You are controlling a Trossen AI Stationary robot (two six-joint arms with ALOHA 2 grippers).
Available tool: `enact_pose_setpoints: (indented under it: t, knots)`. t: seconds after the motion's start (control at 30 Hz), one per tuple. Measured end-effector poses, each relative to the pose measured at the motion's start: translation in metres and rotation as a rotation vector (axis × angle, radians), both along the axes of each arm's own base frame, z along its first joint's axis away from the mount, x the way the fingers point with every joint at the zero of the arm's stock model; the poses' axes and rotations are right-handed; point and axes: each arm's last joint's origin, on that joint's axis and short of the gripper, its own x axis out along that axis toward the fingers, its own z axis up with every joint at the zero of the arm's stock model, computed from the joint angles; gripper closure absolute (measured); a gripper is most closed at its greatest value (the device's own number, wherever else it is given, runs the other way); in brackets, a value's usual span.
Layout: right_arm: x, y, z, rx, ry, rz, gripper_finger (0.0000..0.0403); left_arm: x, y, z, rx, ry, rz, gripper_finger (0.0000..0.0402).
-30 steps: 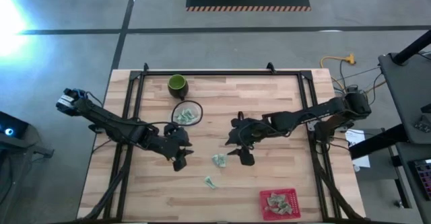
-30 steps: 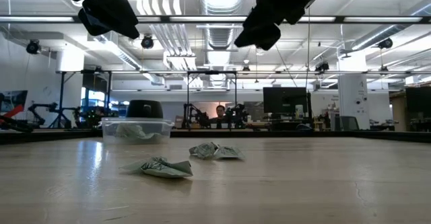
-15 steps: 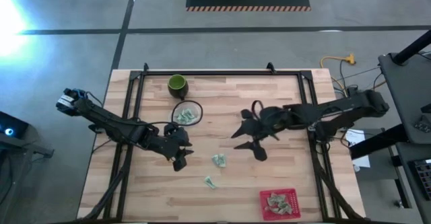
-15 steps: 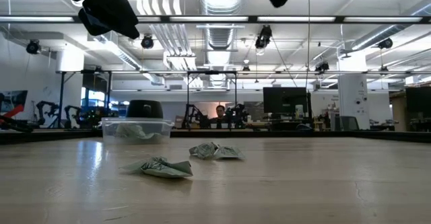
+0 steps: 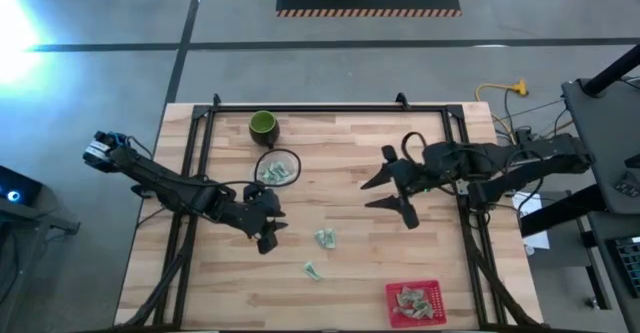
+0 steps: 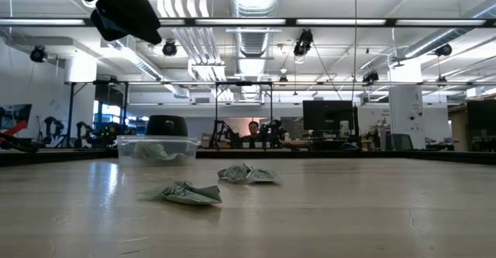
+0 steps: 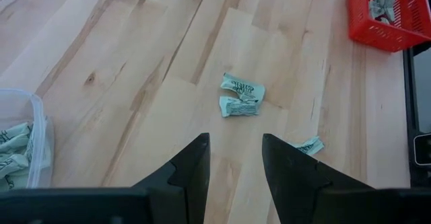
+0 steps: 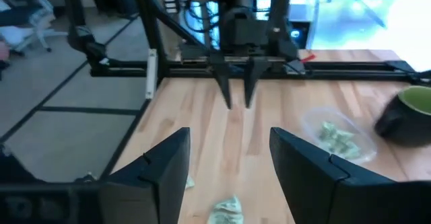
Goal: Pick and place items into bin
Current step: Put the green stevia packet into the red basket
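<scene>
Two pale green-and-white packets (image 5: pixel 325 238) (image 5: pixel 312 270) lie loose on the wooden table; in the left wrist view they are the pair (image 7: pixel 241 95) and a single one (image 7: pixel 310 145). My left gripper (image 5: pixel 268 233) hovers open just left of them, angled down, with nothing between its fingers (image 7: pixel 236 163). My right gripper (image 5: pixel 375 195) hangs open and high over the table's right half, its fingers (image 8: pixel 229 163) nearly level and holding nothing. The red bin (image 5: pixel 415 303) at the near right holds several packets.
A clear rectangular container (image 5: pixel 277 169) with packets and a dark green cup (image 5: pixel 263 126) stand at the far left. Black frame rails (image 5: pixel 195 173) run along the table's sides. Bare wood lies between the loose packets and the bin.
My right gripper has risen and drawn back toward the table's right edge, tipping up closer to level, and has left the low view; it stays open and carries nothing. The packets lie where they were.
</scene>
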Motion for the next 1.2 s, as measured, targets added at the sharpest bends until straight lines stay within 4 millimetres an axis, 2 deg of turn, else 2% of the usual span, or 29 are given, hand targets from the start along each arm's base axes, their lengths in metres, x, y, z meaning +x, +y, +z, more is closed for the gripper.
enact_pose_setpoints:
  t: [0.2, 0.3, 0.73, 0.93, 1.2]
  knots:
    - [-0.004, -0.002, -0.003, -0.013, 0.041, -0.049, 0.0209, 0.000, 0.000, 0.000, 0.003, -0.006, 0.002, 0.0283]
    - [0.004, 0.000, -0.016, -0.002, 0.103, -0.053, 0.0209, 0.000, 0.000, 0.000, 0.004, -0.007, 0.002, 0.0283]
    - [0.063, 0.028, -0.111, -0.092, 0.417, 0.026, 0.0209, 0.001, 0.000, 0.001, 0.003, -0.016, -0.001, 0.0283]
    - [0.086, 0.033, -0.148, -0.145, 0.467, 0.055, 0.0209, 0.001, 0.000, 0.001, 0.003, -0.015, -0.002, 0.0283]
    - [0.111, 0.039, -0.186, -0.159, 0.485, 0.080, 0.0209, 0.001, 0.000, 0.001, 0.001, -0.015, -0.001, 0.0283]
